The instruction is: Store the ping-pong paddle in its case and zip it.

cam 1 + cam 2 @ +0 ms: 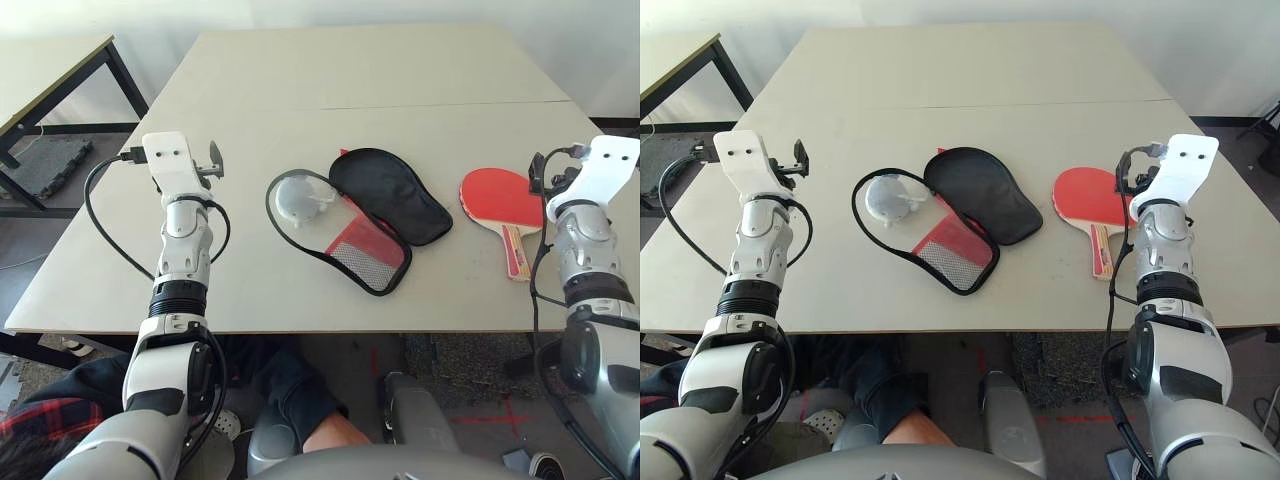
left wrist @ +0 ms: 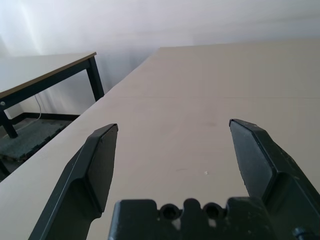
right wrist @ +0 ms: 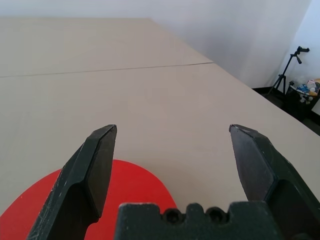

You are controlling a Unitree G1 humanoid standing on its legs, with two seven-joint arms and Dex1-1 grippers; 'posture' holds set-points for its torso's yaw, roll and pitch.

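The ping-pong paddle (image 1: 498, 196) lies flat on the right of the table, red face up, with its striped wooden handle (image 1: 517, 251) toward the near edge. The case (image 1: 361, 247) lies unzipped in the middle. Its black-lined flap (image 1: 392, 195) is folded back, and its red half with the mesh pocket faces up. A grey-white fluffy ball (image 1: 298, 197) rests inside the zipper rim at the case's left end. My right gripper (image 3: 172, 130) hovers open just over the paddle's red face (image 3: 127, 197). Left of the case, my left gripper (image 2: 172, 129) is open over bare table.
The beige table (image 1: 380, 70) has a seam running across behind the objects. A second table (image 1: 50, 70) stands at the far left. A tripod (image 3: 298, 52) stands on the floor beyond the table's right side. A person's clothing (image 1: 55, 415) shows below the near edge.
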